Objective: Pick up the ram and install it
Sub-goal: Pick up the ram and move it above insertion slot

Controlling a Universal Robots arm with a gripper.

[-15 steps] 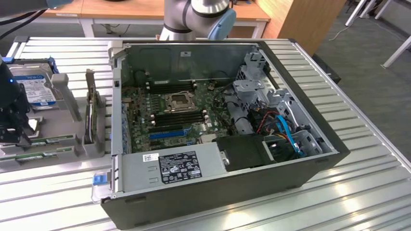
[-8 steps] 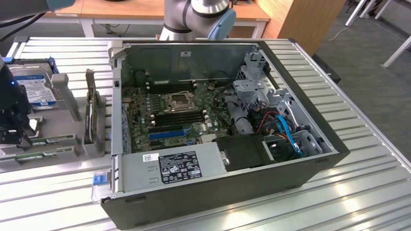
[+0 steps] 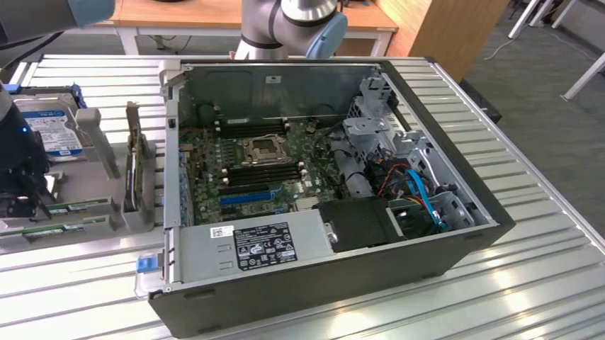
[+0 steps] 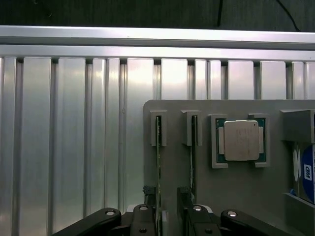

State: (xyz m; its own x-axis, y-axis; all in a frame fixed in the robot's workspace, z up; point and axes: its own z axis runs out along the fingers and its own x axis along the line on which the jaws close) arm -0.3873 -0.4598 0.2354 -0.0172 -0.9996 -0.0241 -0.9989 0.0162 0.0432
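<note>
- The gripper (image 3: 21,204) hangs at the far edge of the exterior view's left, at about 9 o'clock from the case (image 3: 397,283), over the near end of a grey holder (image 3: 99,152). Its jaws stand apart, one on each side of the ram (image 4: 158,157), and no clamp on it can be seen.
- The ram stands on edge in a slot of the holder, between the jaws.
- A second stick (image 4: 193,160) stands on edge in the neighbouring slot, parallel to the ram and just outside one jaw.
- The processor (image 4: 240,140) lies flat in a square pocket of the holder, just beside the second stick's slot.
- The drive (image 3: 49,129), with a blue-white label, sits at the holder's 12 o'clock end in the exterior view.
- The case lies on its side with the panel off, in the middle of the slatted tabletop (image 3: 539,283).
- Inside the case, the board (image 3: 212,177) carries a socket (image 3: 263,150). Dark memory slots run at the socket's 12 and 6 o'clock.
- A power unit (image 3: 255,244) fills the case's 6 o'clock edge.
- A blue cable (image 3: 423,198) curls at about 4 o'clock in the case.
- The arm's base (image 3: 283,25) rises at 12 o'clock, behind the case.
</note>
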